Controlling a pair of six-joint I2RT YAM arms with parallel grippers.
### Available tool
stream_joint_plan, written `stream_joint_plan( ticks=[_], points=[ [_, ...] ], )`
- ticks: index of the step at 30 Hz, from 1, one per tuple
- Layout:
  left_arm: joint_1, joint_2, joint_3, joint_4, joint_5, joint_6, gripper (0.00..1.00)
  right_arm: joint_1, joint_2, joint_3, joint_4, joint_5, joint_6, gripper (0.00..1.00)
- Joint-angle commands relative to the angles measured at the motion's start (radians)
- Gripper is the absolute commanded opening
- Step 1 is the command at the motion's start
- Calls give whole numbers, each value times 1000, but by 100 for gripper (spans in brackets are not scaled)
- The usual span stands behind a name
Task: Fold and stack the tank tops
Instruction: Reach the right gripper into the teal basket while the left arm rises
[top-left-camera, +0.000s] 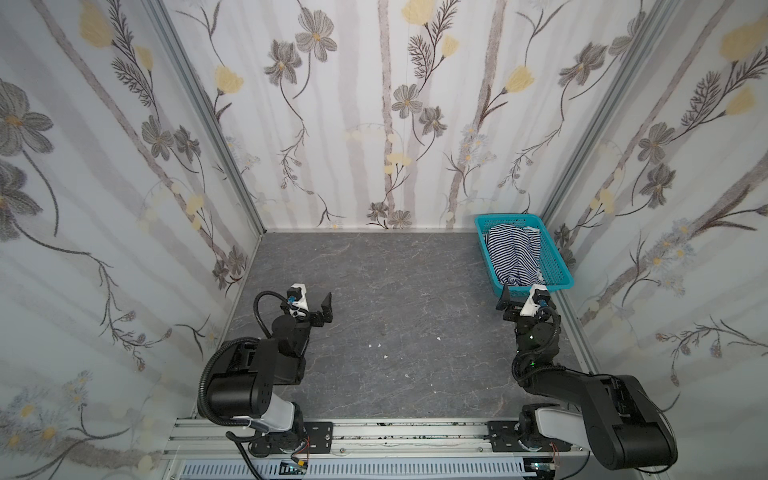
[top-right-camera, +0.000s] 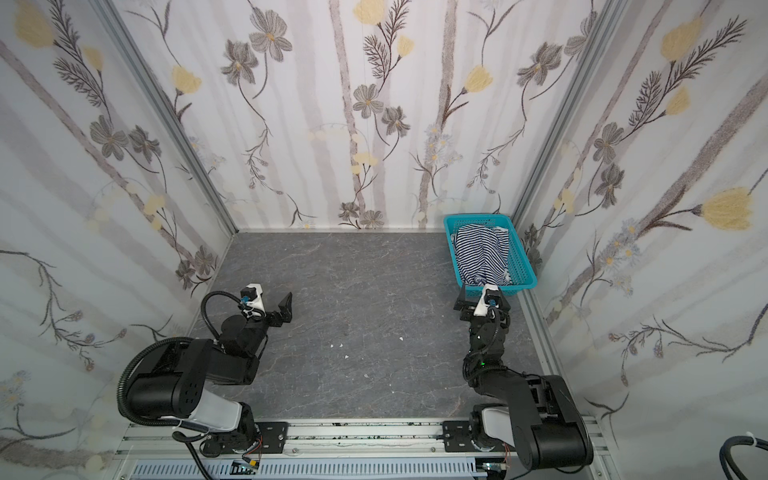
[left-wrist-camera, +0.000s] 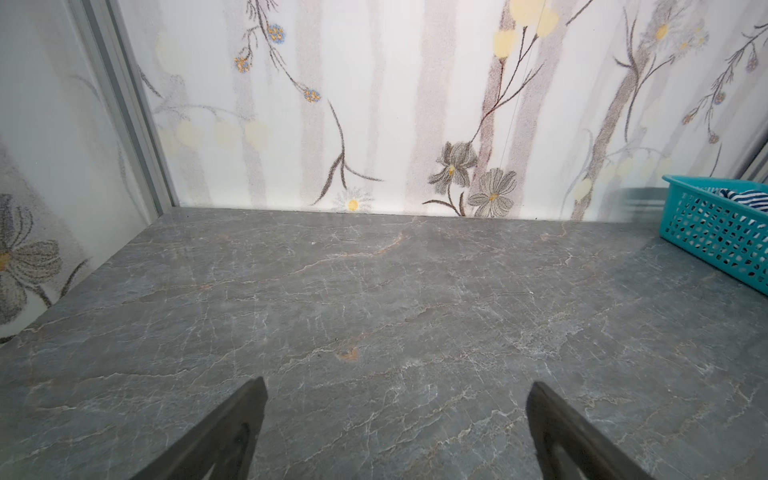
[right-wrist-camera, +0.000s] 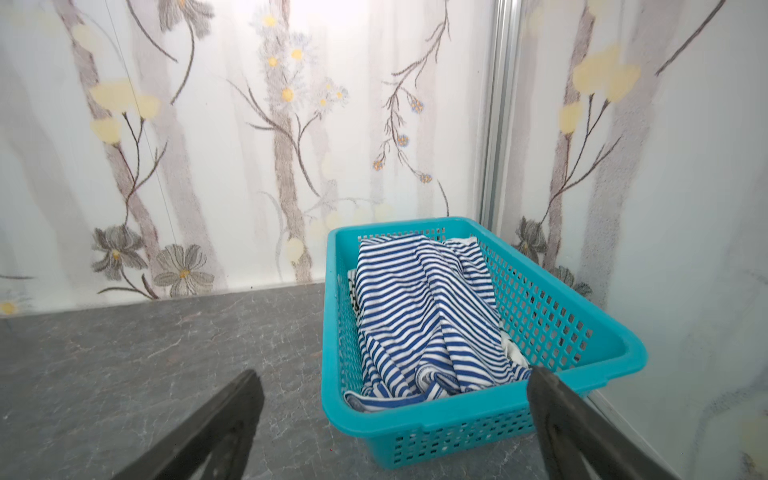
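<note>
Left gripper (left-wrist-camera: 397, 386) jaws wide — empty, right gripper (right-wrist-camera: 395, 372) likewise, both arms folded low

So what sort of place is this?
Probably a robot test booth: left arm and right arm bolted to an aluminium rail, floral-papered panels around a grey tabletop, teal basket holding striped tank tops.

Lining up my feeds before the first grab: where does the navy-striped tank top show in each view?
Top view: navy-striped tank top lies crumpled in the teal basket, in the table's far right corner.
Top view: same far right corner, inside the basket.
Left wrist: only a sliver shows over the basket rim, at the picture's edge.
Right wrist: mid-picture, heaped in the basket.
Shared landmark: the teal basket.
</note>
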Motion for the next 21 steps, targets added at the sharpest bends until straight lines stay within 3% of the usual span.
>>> stream_joint_plan(
  ticks=[1,6,10,11,13,18,21],
  points=[
    [2,-83,-32,66,34,7,100,8,-126,14,-151,67,8,100],
    [3,-208,-57,16,14,3,100,-14,-296,228,-745,257,241,97],
    [5,-260,-46,-1,-13,12,100,-106,-95,700,-1411,330,579,100],
    [5,-256,-36,-6,-20,15,100,-127,-21,839,-1551,276,623,100],
    [5,-253,-7,-45,-33,9,100,-147,104,1071,-1730,173,596,100],
    [5,-274,143,-326,-35,-14,100,-172,272,1241,-1729,127,489,100],
    [5,-270,309,-654,8,30,100,-201,378,1349,-1749,25,448,100]
  ],
)
